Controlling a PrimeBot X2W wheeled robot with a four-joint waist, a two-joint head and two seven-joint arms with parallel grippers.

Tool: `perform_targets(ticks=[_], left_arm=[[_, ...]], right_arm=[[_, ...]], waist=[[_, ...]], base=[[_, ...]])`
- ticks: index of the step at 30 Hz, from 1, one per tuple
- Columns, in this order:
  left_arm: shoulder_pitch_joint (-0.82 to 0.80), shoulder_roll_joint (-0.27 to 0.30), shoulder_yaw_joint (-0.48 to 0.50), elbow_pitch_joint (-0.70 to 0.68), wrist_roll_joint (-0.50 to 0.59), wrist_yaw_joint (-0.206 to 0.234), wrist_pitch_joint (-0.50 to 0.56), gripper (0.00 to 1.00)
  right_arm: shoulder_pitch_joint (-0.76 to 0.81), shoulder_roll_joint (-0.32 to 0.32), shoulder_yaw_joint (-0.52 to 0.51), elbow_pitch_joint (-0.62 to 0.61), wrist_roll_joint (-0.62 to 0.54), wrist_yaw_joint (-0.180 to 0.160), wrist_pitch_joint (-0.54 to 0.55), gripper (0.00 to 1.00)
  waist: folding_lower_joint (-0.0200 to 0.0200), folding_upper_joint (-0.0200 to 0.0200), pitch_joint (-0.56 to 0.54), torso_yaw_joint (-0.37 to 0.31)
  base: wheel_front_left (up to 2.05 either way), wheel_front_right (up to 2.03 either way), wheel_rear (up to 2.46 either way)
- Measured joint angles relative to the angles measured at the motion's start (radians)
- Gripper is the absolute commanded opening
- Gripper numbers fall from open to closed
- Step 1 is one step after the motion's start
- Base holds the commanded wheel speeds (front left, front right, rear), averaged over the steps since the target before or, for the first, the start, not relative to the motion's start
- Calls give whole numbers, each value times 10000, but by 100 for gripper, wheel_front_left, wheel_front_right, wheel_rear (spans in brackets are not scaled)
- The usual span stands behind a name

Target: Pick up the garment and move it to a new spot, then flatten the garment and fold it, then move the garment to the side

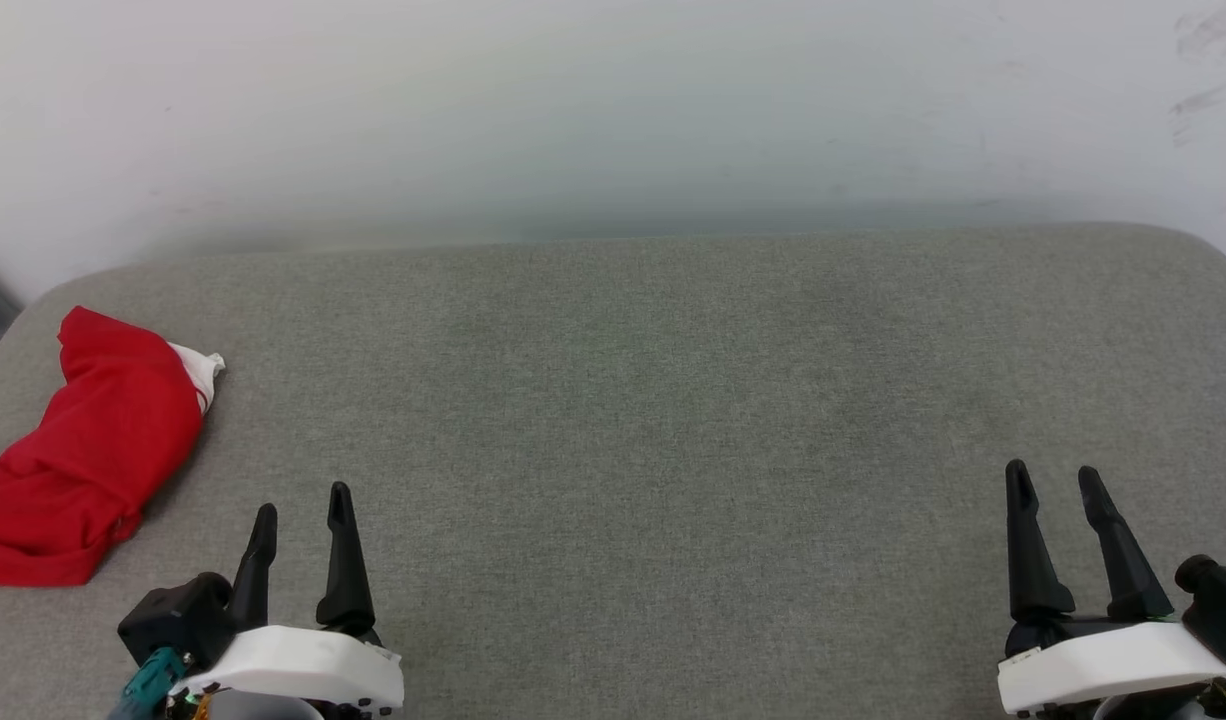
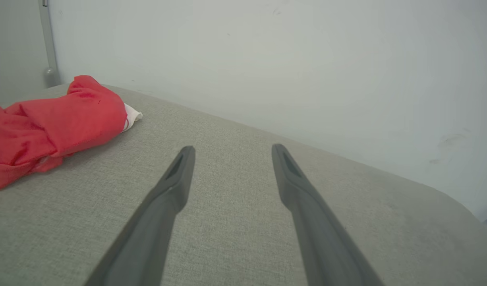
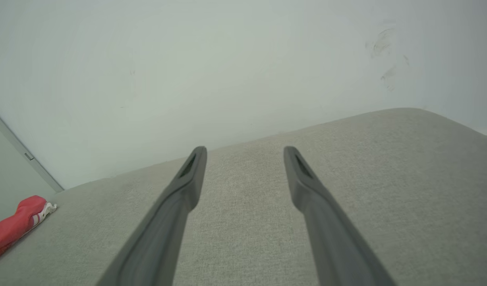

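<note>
Left fingers (image 1: 344, 545) gape empty, garment (image 1: 83, 450) bunched near their left side.

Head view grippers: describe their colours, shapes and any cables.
The left gripper and the right gripper each have two long, tapering black fingers rising from a rounded white housing with black fittings. A teal connector shows beside the left one's base.

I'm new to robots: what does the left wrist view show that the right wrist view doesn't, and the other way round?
Left wrist view: the left gripper, jaws open, with the garment close by. Right wrist view: the right gripper, jaws open, with the garment far off at the lower left edge. Both share the crumpled red garment, the grey cushion and the pale wall.
</note>
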Motion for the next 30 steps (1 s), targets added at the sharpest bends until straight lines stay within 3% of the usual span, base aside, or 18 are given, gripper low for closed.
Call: perform_targets(ticks=[30], left_arm=[[316, -79, -25, 247, 2347, -451, -644, 100]], right_arm=[[437, -13, 253, -389, -2128, 6, -637, 100]], waist=[[0, 0, -131, 21]], base=[[0, 0, 0]])
